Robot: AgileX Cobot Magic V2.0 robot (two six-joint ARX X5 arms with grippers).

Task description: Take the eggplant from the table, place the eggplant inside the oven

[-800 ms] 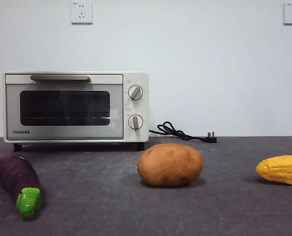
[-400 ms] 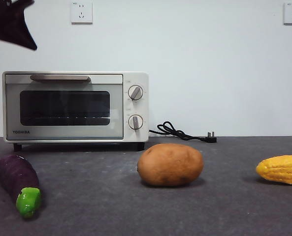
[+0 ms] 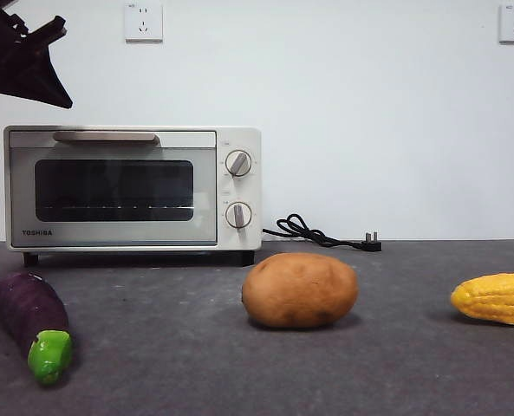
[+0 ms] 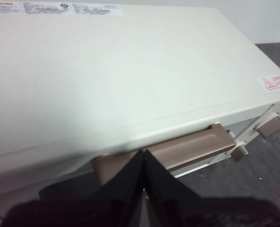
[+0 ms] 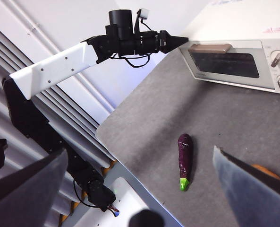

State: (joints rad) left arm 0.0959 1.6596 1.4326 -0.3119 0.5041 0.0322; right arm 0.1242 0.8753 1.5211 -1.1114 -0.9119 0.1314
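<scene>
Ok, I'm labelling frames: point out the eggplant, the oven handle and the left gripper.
eggplant point(image 3: 27, 314): front view, purple body.
oven handle point(image 3: 106, 137): front view, middle of the bar.
left gripper point(image 4: 143, 158): left wrist view, tips of the shut jaws.

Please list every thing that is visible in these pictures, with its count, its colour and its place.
oven: one, cream-white, back left of table, door closed
eggplant: one, dark purple with green cap, front left
potato: one, brown, centre
corn cob: one, yellow, right edge
power cord: one, black, unplugged, right of oven
wall sockets: two, white, on wall
table: one, dark grey
left gripper: one, black, above oven's handle, jaws shut
right gripper: one, high above eggplant, jaws open
</scene>
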